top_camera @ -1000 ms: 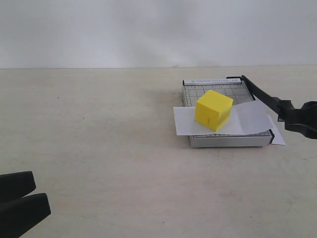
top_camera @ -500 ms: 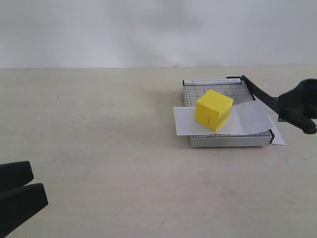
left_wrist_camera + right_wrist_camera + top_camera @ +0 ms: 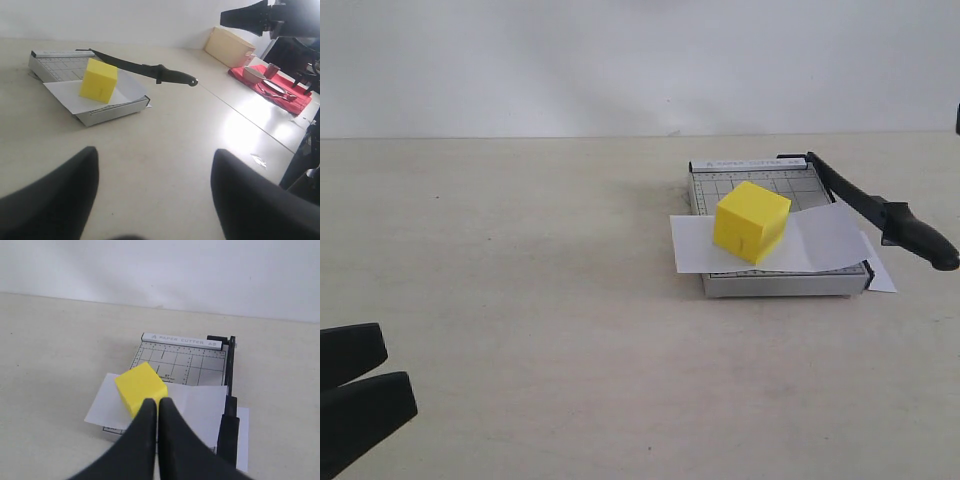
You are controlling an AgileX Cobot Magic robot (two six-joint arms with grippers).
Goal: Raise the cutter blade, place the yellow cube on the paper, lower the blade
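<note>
The yellow cube (image 3: 751, 221) (image 3: 141, 388) (image 3: 99, 80) rests on the paper (image 3: 825, 242) (image 3: 202, 407), which lies across the grey cutter board (image 3: 760, 185) (image 3: 195, 365). The cutter blade (image 3: 880, 215) (image 3: 145, 69) (image 3: 228, 427) slants up from its hinge, and nothing holds its thick handle. My right gripper (image 3: 157, 401) is shut and empty, above and in front of the cube. In the exterior view only a dark sliver of it shows at the right edge. My left gripper (image 3: 400, 378) (image 3: 155, 152) hangs partly open, far from the board at the near left.
The pale tabletop (image 3: 540, 260) runs back to a white wall. In the left wrist view, a beige box (image 3: 232, 46) and a red cloth with dishes (image 3: 272, 82) sit on a neighbouring surface, with the right arm (image 3: 270, 15) overhead.
My right gripper has let go of the blade handle and risen up and out of the exterior view. The blade, cube and paper have stayed put.
</note>
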